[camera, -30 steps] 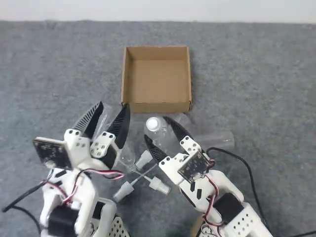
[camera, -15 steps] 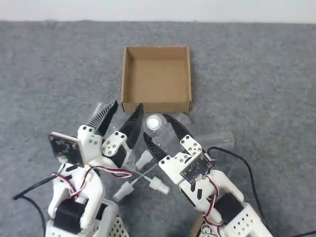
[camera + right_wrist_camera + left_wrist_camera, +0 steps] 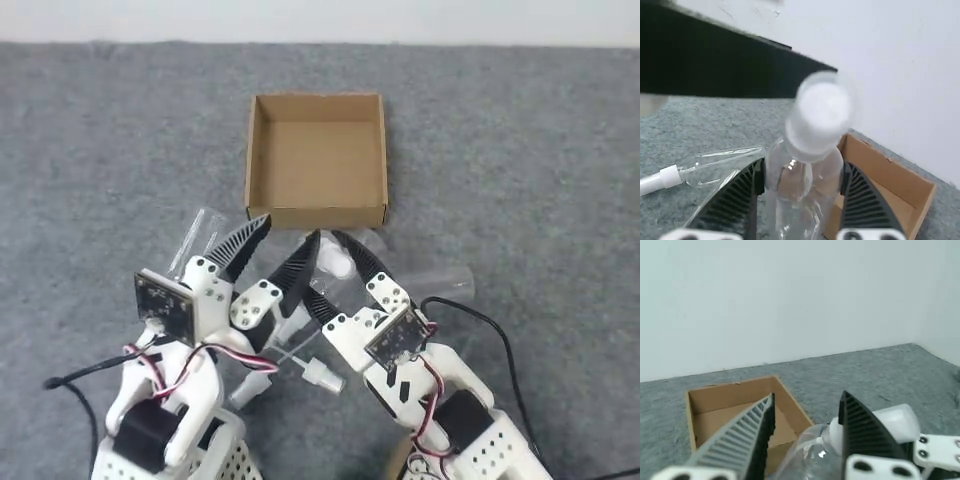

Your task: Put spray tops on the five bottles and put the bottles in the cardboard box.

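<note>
Right gripper [image 3: 802, 166] is clamped on the body of the clear bottle [image 3: 800, 202], roughly upright at centre frame in the high view, just below the cardboard box [image 3: 316, 214]. Left gripper [image 3: 808, 396] is partly open and empty beside the white spray top [image 3: 821, 112]. Bottle judged light, thin-walled and slippery. Grip mid-body with moderate force.

tabletop [image 3: 520, 150]: grey, carpet-like covering, running to every side of the scene.
wall [image 3: 320, 20]: plain white, along the tabletop's 12 o'clock edge.

Left gripper [image 3: 807, 395] partly open, clear bottle [image 3: 811, 453] between, cardboard box [image 3: 730, 396] beyond
</note>
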### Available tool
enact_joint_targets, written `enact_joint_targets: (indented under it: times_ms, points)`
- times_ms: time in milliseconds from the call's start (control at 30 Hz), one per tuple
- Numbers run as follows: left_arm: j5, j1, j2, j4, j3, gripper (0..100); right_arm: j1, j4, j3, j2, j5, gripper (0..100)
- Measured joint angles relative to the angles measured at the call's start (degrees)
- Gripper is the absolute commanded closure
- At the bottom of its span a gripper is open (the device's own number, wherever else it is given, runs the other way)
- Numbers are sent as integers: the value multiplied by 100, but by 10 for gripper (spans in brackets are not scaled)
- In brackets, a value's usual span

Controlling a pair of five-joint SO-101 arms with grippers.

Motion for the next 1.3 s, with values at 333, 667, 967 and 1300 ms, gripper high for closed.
enact_joint_targets:
  times_ms: [333, 667, 967, 1300]
  points:
    - [-53, 79, 0, 79, 9, 805, 0, 18, 0, 0, 0, 928]
    - [-79, -211, 0, 237, 9, 805, -9, 264, 0, 0, 0, 928]
    - [-88, -703, 9, 229, -325, 803, 114, 299, 0, 0, 0, 928]
    - [-88, -2031, 9, 809, -624, 804, 176, 299, 0, 0, 0, 928]
